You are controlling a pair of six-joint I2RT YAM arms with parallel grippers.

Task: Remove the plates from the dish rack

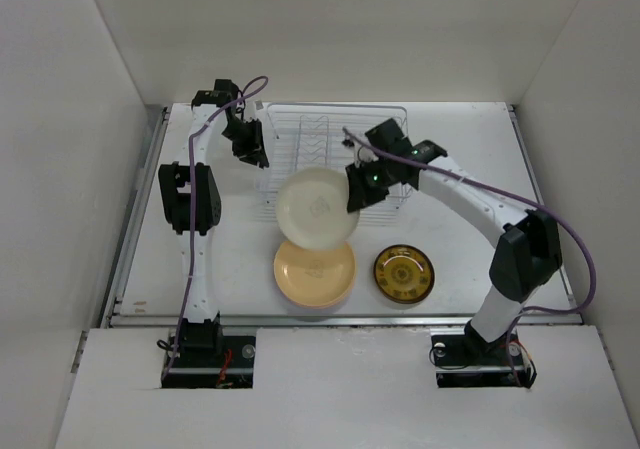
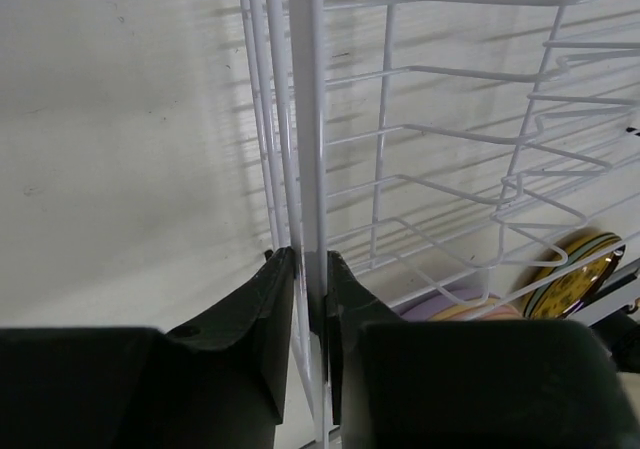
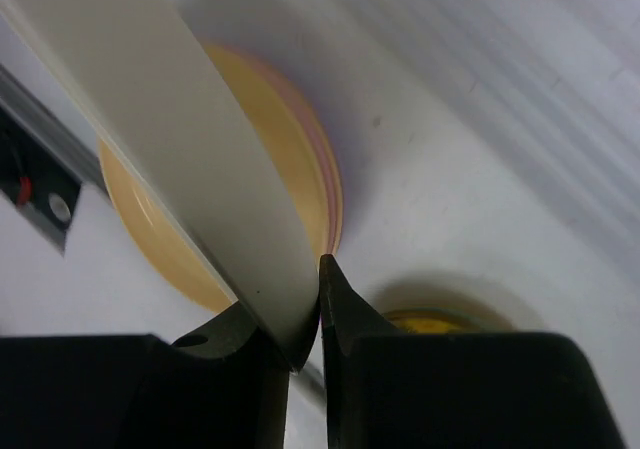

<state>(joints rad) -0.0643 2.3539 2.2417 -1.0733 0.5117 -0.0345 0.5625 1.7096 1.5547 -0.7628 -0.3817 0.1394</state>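
Left side: left fingers [image 2: 265, 314] nearly shut, pinching the level white top wire of the side wall of the dish rack [image 2: 430, 134]. One pad on each side of that wire, with little more than the wire's own thickness between them. Nothing else in that grip. Seen from above, sits at the rack's left edge, with the rack toward the far side of the surface [image 1: 480, 159].

Right side: right fingers [image 3: 340, 314] closed down to a narrow gap on the rim of the cream plate [image 3: 170, 139]. One finger pressed against each face of the plate's edge. Holds the plate at a slant, off the surface. In the top view, hangs between the rack's near edge and the stack in front of it, overlapping both.

Beneath the held plate: orange-yellow plate [image 1: 314, 274] lying flat as the top of a stack close to the near edge of the surface. Pink rim [image 3: 328, 184] peeking out from under it in the right wrist view.

To the right of the stack and apart from it: dark ornate yellow-brown plate [image 1: 404, 273], flat on the surface.
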